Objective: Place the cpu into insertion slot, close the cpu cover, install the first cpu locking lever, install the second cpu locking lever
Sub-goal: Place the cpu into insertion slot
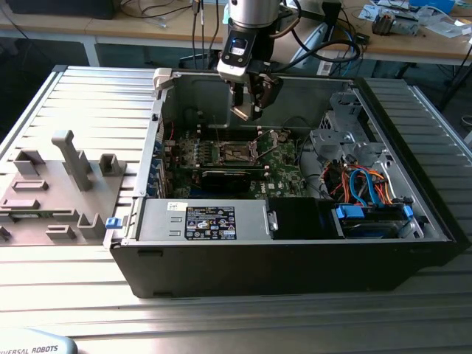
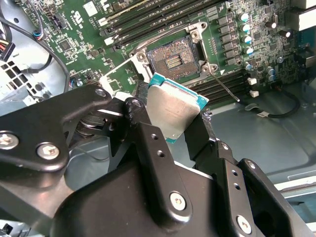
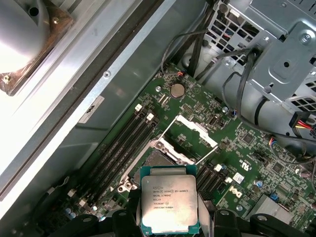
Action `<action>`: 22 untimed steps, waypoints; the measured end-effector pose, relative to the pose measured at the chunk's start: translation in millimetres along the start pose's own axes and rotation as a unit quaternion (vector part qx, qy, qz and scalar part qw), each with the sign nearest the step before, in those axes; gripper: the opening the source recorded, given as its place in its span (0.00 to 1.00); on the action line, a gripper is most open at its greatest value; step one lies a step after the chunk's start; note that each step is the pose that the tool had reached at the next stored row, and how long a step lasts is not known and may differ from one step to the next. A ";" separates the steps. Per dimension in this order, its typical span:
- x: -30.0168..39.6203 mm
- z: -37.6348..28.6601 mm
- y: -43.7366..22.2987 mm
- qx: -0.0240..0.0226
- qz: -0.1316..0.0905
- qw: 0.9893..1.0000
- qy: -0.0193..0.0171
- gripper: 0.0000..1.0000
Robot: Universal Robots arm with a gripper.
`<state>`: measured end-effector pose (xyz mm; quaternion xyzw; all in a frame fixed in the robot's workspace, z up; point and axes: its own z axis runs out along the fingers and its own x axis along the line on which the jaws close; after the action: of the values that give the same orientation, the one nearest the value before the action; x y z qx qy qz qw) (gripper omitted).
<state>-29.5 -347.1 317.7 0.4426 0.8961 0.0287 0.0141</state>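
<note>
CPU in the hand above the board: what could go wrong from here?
1. The cpu, pinched at its edges by the hand, looks turned relative to the slot; set down so, it might seat askew and damage contacts.
2. The open cover and a loose lever flank the slot; the hand could snag them.

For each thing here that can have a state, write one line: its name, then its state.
cpu, held in the air, not seated
gripper, shut on the cpu
insertion slot, empty and uncovered
cpu cover, swung open
locking lever, unlatched
computer case, side open
</note>
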 end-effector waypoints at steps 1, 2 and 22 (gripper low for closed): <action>0.0 0.0 0.0 0.000 0.001 1.000 0.000 0.54; 0.0 0.0 0.0 0.000 0.001 1.000 0.000 0.54; 0.2 3.1 -0.5 0.000 0.006 1.000 0.000 0.54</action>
<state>-29.9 -347.1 314.6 0.4476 0.8937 0.0287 0.0142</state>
